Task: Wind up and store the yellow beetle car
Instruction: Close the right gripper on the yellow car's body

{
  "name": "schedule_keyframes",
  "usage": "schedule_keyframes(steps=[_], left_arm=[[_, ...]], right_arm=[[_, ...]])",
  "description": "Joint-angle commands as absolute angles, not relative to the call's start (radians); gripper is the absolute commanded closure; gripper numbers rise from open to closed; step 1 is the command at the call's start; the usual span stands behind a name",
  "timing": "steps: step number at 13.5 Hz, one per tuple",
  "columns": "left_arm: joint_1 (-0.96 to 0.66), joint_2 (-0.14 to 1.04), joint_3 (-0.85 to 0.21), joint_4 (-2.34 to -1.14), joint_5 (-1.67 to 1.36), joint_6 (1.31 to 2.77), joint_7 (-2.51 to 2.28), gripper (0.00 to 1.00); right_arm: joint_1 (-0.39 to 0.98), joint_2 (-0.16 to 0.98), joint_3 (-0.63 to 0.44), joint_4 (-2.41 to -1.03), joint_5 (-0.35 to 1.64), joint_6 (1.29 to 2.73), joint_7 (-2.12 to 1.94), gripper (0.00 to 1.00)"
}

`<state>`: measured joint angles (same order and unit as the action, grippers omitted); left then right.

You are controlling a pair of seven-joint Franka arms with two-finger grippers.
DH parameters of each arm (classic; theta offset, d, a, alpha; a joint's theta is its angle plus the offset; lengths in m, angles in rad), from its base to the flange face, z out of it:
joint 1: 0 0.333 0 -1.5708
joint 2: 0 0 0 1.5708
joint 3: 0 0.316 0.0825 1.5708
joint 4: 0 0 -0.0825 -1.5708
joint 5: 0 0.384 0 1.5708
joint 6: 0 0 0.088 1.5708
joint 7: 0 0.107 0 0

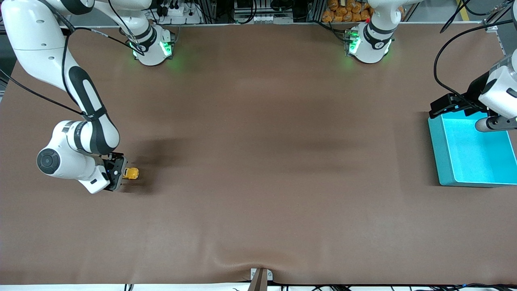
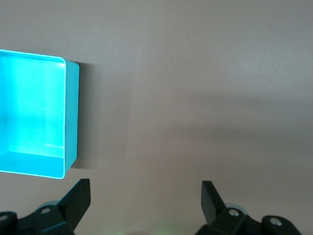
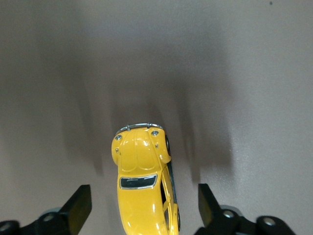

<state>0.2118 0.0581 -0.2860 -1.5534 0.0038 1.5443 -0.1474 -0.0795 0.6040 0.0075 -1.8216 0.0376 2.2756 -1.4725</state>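
The yellow beetle car [image 1: 131,173] sits on the brown table toward the right arm's end. In the right wrist view the car [image 3: 144,183] lies between the open fingers, with a gap on each side. My right gripper [image 3: 145,208] is low over the car and open around it; it also shows in the front view [image 1: 121,178]. My left gripper [image 2: 145,198] is open and empty, over the table beside the teal bin [image 2: 71,117]. In the front view the left gripper sits at the bin's [image 1: 438,153] edge farther from the front camera and is mostly hidden by the wrist.
The teal bin stands at the left arm's end of the table and its inside shows nothing. The brown mat [image 1: 258,161] has a wrinkle near the front edge [image 1: 242,262]. The arm bases [image 1: 153,46] stand along the table's edge farthest from the front camera.
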Motion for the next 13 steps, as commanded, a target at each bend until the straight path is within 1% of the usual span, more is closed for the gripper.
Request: schedule_keyframes(steps=[1,2,5,7,10,11,13], left_arm=[[0.216,0.054,-0.290,-1.557,0.020,1.552,-0.167,0.00],[0.216,0.054,-0.291,-1.557,0.020,1.551,-0.167,0.00],[0.216,0.054,-0.290,-1.557,0.020,1.552,-0.167,0.00],[0.216,0.054,-0.290,-1.557,0.020,1.552,-0.167,0.00],[0.216,0.055,-0.290,-1.557,0.020,1.552,-0.167,0.00],[0.216,0.054,-0.290,-1.557,0.020,1.552,-0.167,0.00],[0.216,0.055,-0.290,-1.557,0.020,1.552,-0.175,0.00]], right_arm=[[-0.089,0.595,0.014,-1.842,0.048,2.279,-1.497,0.34],[-0.087,0.594,0.014,-1.842,0.048,2.279,-1.499,0.39],[-0.083,0.591,0.014,-1.841,0.046,2.281,-1.517,0.51],[-0.083,0.591,0.014,-1.841,0.046,2.281,-1.545,0.62],[-0.083,0.592,0.014,-1.841,0.046,2.290,-1.554,0.72],[-0.084,0.595,0.014,-1.841,0.045,2.292,-1.569,0.73],[-0.086,0.595,0.014,-1.842,0.045,2.299,-1.595,0.80]])
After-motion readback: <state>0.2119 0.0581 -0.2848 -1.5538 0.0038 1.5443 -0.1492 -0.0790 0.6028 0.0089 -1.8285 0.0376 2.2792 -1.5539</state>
